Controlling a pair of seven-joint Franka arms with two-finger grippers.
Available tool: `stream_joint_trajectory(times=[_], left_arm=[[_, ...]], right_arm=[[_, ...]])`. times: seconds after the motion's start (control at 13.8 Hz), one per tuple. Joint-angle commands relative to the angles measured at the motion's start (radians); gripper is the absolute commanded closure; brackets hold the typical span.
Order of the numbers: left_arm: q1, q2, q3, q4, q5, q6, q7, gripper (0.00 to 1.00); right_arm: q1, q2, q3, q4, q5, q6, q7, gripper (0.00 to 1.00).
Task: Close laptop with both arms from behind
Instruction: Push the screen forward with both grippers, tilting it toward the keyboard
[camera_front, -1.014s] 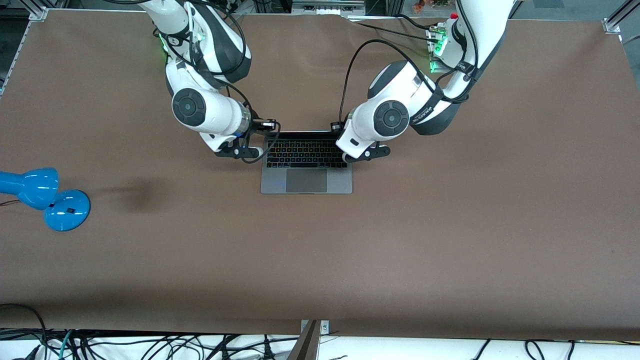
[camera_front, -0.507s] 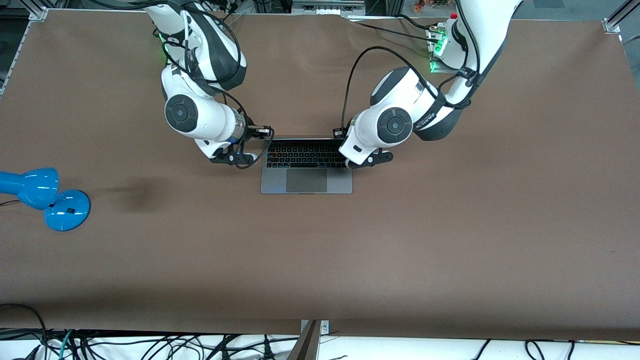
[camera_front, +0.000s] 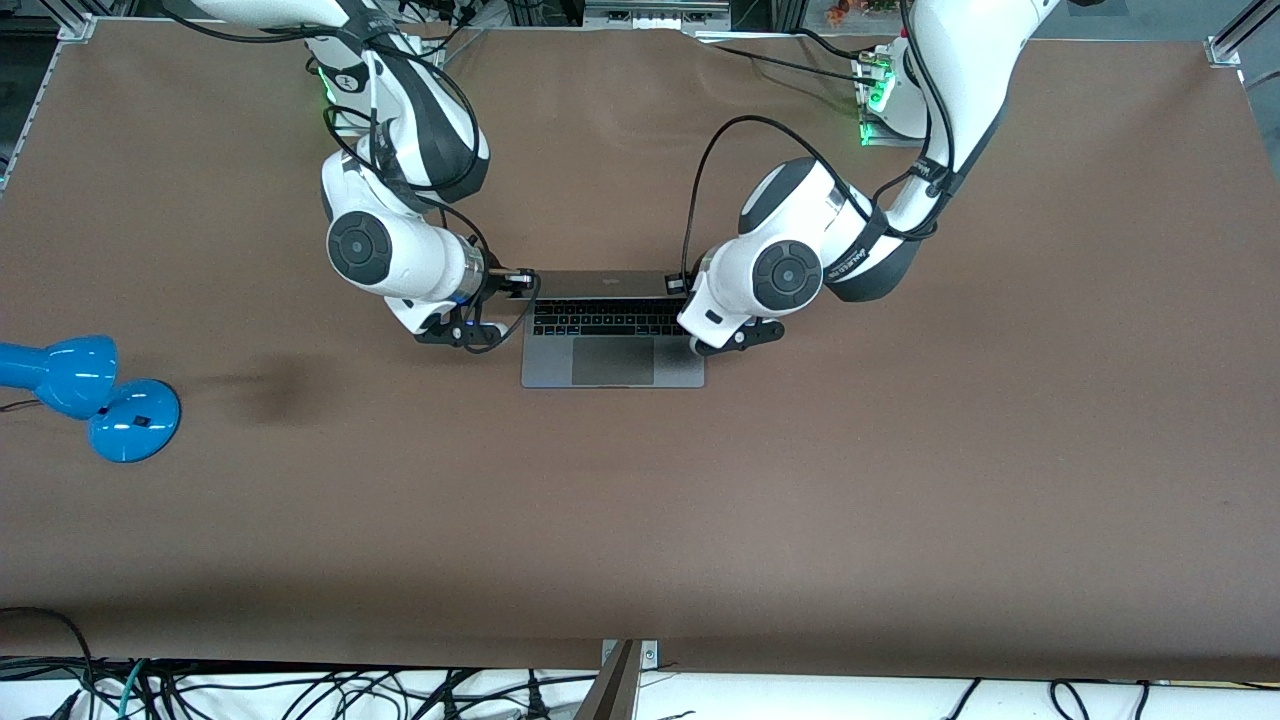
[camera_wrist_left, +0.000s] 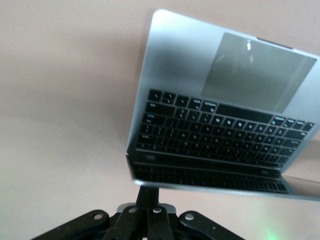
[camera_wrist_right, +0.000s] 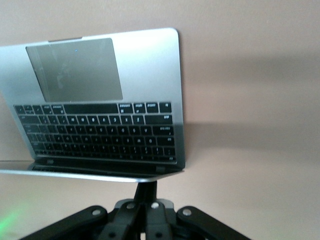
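Lying flat on a brown, matte, cloth-like table top (camera_front: 900, 450), about midway between the arms' two ends: a slim space-grey metal laptop (camera_front: 548, 362). Rectangular base with rounded corners, smooth palm rest, large dull-grey trackpad (camera_front: 612, 360), and black keyboard (camera_front: 610, 318) with small square keys.

Tilted well forward over the keys: the thin metal lid (camera_front: 600, 284), neither upright nor shut flat, covering the key rows closest to the hinge in the front view.

Pressed against the lid's back at the corner toward the right arm's end: the black right gripper (camera_front: 522, 283), carried by a glossy white arm with a round grey joint cap. Seen from the right wrist as one narrow black bar, right gripper (camera_wrist_right: 149, 184) with fingers drawn tight together, grasping nothing, tip meeting the lid's thin silvery edge above the laptop (camera_wrist_right: 150, 65).

Matching it at the corner toward the left arm's end: the black left gripper (camera_front: 680, 285), likewise clenched with nothing between the fingers. From the left wrist, left gripper (camera_wrist_left: 145, 187) reaching up to the lid's rim, keys mirrored faintly in the dark glossy screen of the laptop (camera_wrist_left: 175, 65).

Standing toward the right arm's end of the table, nearer the front camera than the laptop: a glossy bright-blue desk lamp (camera_front: 130, 420) with a round domed base and a rounded shade.
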Motion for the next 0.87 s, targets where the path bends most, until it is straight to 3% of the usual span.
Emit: stream_joint_trajectory(times=[0.0,0.8], left_arm=[[-0.003,0.059,0.001,0.069,0.034,-0.009,-0.004,1.00],[-0.011,0.135,0.013,0.083,0.063,0.083,-0.009,1.00]], right_arm=[[-0.002,0.037,-0.006,0.032,-0.019,0.037,-0.014,0.98],[0.012,0.115,-0.006,0.077,-0.017,0.148,-0.014,0.98]])
